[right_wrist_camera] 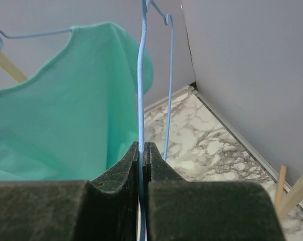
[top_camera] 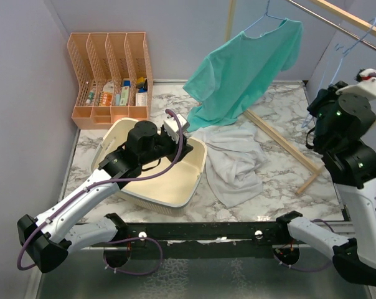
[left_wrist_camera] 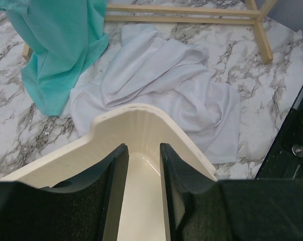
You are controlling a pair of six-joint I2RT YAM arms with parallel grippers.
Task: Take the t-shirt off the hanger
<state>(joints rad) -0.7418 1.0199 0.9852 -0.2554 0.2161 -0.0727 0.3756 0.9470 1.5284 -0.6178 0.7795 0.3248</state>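
Observation:
A green t-shirt (top_camera: 247, 71) hangs on a blue wire hanger (top_camera: 263, 25) from the wooden rail; its hem reaches the table. It also shows in the left wrist view (left_wrist_camera: 61, 45) and the right wrist view (right_wrist_camera: 56, 100). My right gripper (right_wrist_camera: 142, 144) is shut on the wire of a second, bare blue hanger (right_wrist_camera: 140, 75) at the right of the rail (top_camera: 353, 43), apart from the t-shirt. My left gripper (left_wrist_camera: 141, 148) is open and empty, above the corner of a cream basin (left_wrist_camera: 136, 113); from above it (top_camera: 183, 134) sits below the shirt's hem.
A white t-shirt (top_camera: 235, 162) lies crumpled on the marble table beside the basin (top_camera: 175, 196). The wooden rack's base bars (top_camera: 281, 140) lie across the table. A peach desk organizer (top_camera: 110, 75) stands at the back left. Walls close off left and right.

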